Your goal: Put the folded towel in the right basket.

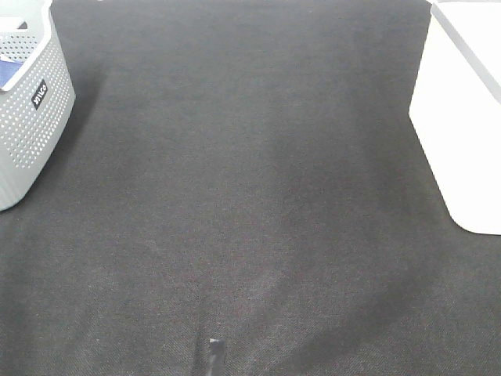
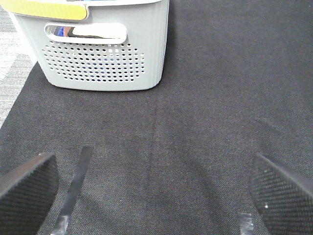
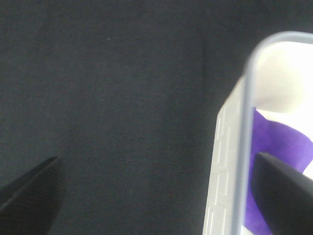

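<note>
A purple towel (image 3: 279, 144) lies inside the white right basket (image 3: 230, 147), seen only in the right wrist view. My right gripper (image 3: 156, 205) is open and empty above the basket's rim, one finger (image 3: 286, 196) over the inside and the other over the dark mat. In the exterior high view the white basket (image 1: 458, 117) stands at the right edge; its inside is hidden and neither gripper shows there. My left gripper (image 2: 156, 196) is open and empty, well above the mat, facing the grey left basket (image 2: 102, 54).
The grey perforated basket (image 1: 27, 102) stands at the far left with something blue (image 1: 9, 72) inside. A dark mat (image 1: 250, 196) covers the table. Strips of dark tape (image 2: 73, 191) lie on the mat near the left gripper.
</note>
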`<state>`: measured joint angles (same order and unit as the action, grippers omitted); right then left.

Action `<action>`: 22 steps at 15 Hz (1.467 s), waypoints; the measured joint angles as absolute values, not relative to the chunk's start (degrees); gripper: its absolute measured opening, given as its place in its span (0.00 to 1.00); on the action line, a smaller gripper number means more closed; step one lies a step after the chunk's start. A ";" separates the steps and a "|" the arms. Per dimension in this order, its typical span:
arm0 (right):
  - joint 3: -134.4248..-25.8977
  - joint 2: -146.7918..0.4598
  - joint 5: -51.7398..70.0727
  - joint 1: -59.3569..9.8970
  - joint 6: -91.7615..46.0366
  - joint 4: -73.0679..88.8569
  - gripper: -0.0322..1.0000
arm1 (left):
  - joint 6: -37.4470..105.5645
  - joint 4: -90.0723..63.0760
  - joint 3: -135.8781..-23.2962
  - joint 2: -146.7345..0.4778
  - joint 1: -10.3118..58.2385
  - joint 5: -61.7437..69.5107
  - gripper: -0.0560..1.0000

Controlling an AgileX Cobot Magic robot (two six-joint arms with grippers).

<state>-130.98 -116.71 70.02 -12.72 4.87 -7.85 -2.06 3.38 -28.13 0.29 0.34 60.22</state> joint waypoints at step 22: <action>-30.83 -0.17 65.89 -13.24 4.64 -4.41 0.96 | -2.06 3.38 -28.13 0.29 0.34 60.22 0.99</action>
<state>-30.83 -0.17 65.89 -13.24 4.64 -4.41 -2.06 3.38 -28.13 0.29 0.34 60.22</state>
